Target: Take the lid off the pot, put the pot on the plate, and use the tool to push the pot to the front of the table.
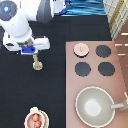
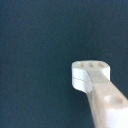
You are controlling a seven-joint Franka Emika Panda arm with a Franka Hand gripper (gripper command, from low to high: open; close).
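Letting go of the small cream-white slotted spatula (image 1: 36, 63), the gripper (image 1: 35, 56) hangs over the black table (image 1: 55, 80) at the exterior view's left, its jaws opening. The pushing step seems in hand: the pale-pink pot (image 1: 36, 119) sits on the cream plate (image 1: 29, 112) near the exterior view's bottom, well apart from the spatula. The pink lid (image 1: 81, 48) rests on the brown stove panel (image 1: 120, 75).

I see the gripper (image 1: 31, 52) at about ten o'clock on the table (image 1: 55, 95), hanging just above the tool (image 1: 36, 64). The tool is a cream spatula, standing roughly upright below the hand; my wrist view shows its slotted head (image 2: 90, 74) over bare black tabletop. The lid (image 1: 81, 48), a pale-pink disc with a centre knob, is off and lies flat on the brown stove panel's burner at one o'clock. The pot (image 1: 36, 120), pink with a reddish inside, is open and sits on the cream plate (image 1: 45, 120) at seven o'clock, near the bottom edge, well apart from the tool.
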